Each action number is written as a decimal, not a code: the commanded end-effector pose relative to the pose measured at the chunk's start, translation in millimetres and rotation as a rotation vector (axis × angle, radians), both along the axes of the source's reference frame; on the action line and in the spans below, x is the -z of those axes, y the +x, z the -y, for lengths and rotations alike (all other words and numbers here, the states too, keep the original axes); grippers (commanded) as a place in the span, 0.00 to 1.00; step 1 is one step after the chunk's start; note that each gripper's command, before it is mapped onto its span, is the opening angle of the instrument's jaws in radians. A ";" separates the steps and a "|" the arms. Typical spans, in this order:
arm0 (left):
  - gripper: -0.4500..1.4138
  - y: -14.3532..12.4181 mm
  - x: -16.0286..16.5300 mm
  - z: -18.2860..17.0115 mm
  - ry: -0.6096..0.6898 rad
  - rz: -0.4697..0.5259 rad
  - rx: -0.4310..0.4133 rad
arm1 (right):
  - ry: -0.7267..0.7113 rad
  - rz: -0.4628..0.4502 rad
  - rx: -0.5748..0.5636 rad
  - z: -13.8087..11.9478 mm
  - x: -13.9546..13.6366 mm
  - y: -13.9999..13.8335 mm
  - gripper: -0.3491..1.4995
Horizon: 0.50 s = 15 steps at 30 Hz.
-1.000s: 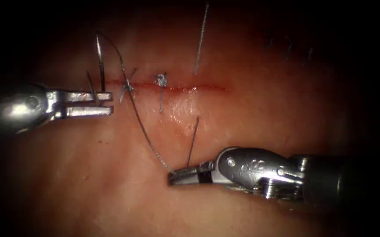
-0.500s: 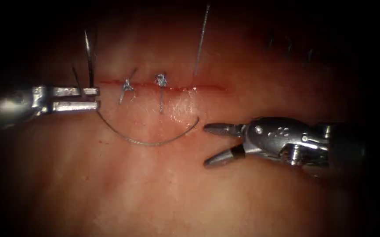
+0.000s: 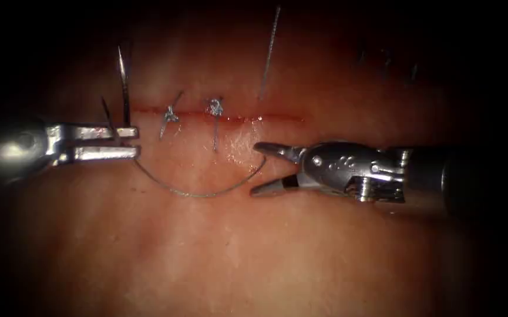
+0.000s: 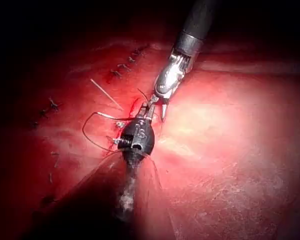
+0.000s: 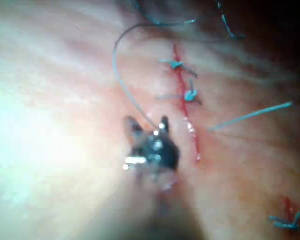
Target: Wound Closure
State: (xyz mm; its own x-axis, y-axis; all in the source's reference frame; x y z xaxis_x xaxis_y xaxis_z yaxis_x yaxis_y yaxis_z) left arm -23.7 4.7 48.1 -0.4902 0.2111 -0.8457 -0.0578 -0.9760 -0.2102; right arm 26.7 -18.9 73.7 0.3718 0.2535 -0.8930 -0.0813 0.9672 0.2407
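Tissue (image 3: pixel 254 246) lies under both tools, its cut (image 3: pixel 218 115) running left to right with two knots (image 3: pixel 214 107) tied on it. Right tool (image 3: pixel 261 169), jaws released and holding nothing, sits just near of the cut with the thread's (image 3: pixel 201 192) needle side between them. Left tool (image 3: pixel 135 142) is clenched on the needle (image 3: pixel 123 88) low on its curve, at the cut's left end; the needle stands clear of the tissue, point aimed far.

The left tool (image 4: pixel 149 111) is well apart from the right tool (image 4: pixel 162 109) over the tissue (image 4: pixel 230 150), thread (image 4: pixel 87 131) looping beside.
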 end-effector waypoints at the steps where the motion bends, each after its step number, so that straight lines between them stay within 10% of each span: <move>1: 0.00 -0.5 -0.7 -0.3 -0.003 0.001 0.001 | -0.002 -0.005 -0.002 -0.3 -0.4 0.9 0.66; 3: 0.00 -0.5 -0.7 -0.3 -0.003 0.001 0.001 | 0.005 -0.018 0.016 -0.3 -0.4 0.6 0.06; 4: 0.00 -0.5 -0.7 -0.3 -0.002 -0.001 -0.001 | 0.013 -0.033 0.036 -0.3 -0.4 0.3 0.00; 15: 0.00 -0.7 -0.3 0.0 0.002 -0.001 -0.008 | 0.107 0.010 0.125 1.6 1.5 -2.7 0.00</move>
